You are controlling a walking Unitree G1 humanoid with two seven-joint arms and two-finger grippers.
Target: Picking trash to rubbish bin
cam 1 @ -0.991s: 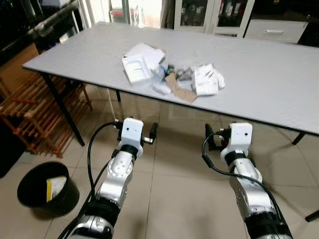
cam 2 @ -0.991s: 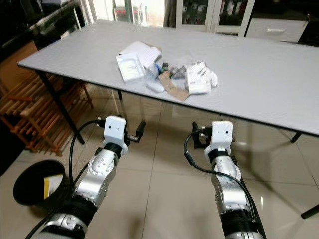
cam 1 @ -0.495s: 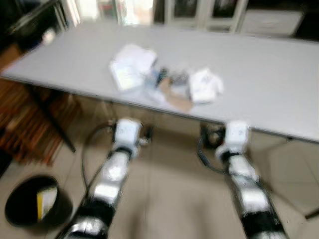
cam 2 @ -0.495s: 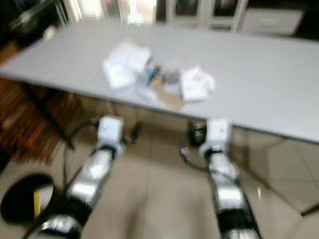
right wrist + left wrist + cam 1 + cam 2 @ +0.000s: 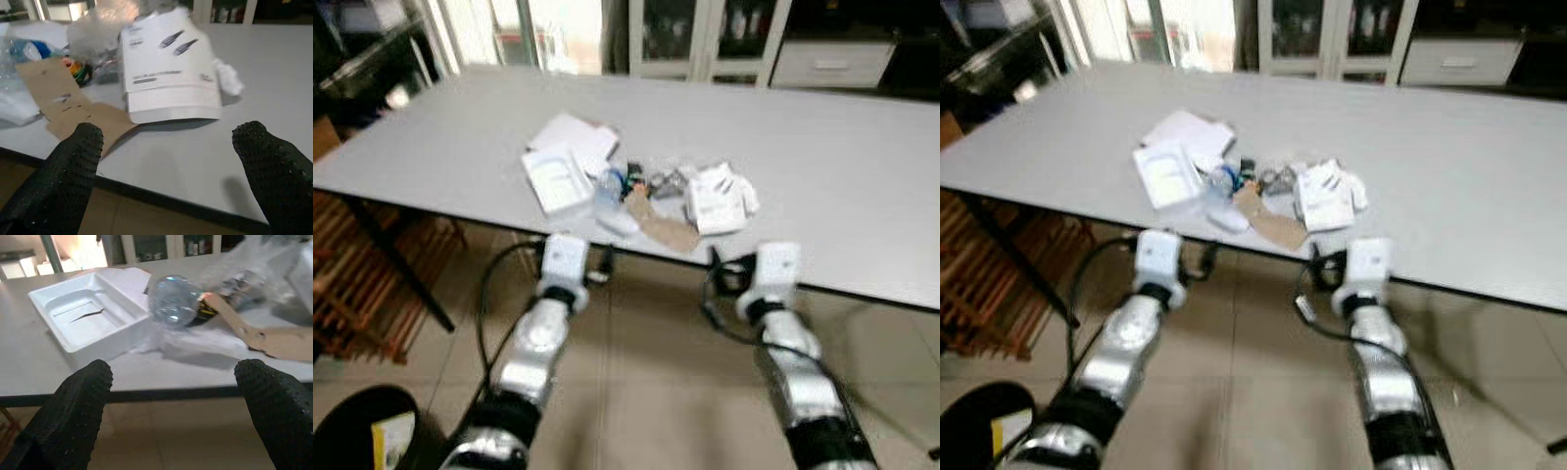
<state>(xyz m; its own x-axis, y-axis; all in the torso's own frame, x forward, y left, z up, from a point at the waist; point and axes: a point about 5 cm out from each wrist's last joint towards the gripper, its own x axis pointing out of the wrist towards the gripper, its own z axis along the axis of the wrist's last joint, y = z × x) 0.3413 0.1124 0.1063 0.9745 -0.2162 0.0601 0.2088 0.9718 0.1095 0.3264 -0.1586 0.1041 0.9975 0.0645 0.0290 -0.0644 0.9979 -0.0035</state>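
A heap of trash lies near the front edge of the grey table. It holds a white foam tray, a clear plastic bottle, a brown cardboard piece, a white printed packet and crumpled clear plastic. Just below the table's edge my left gripper stands open, facing the tray and bottle. My right gripper is open too, level with the edge and facing the packet and cardboard. The black rubbish bin sits on the floor at the lower left.
A wooden slatted rack stands under the table's left end beside a black table leg. Glass-fronted cabinets line the back wall. Tiled floor lies under my arms.
The camera has come closer to the table, so the bin has slid to the picture's lower left corner. Both grippers now sit right at the table's front edge, still open.
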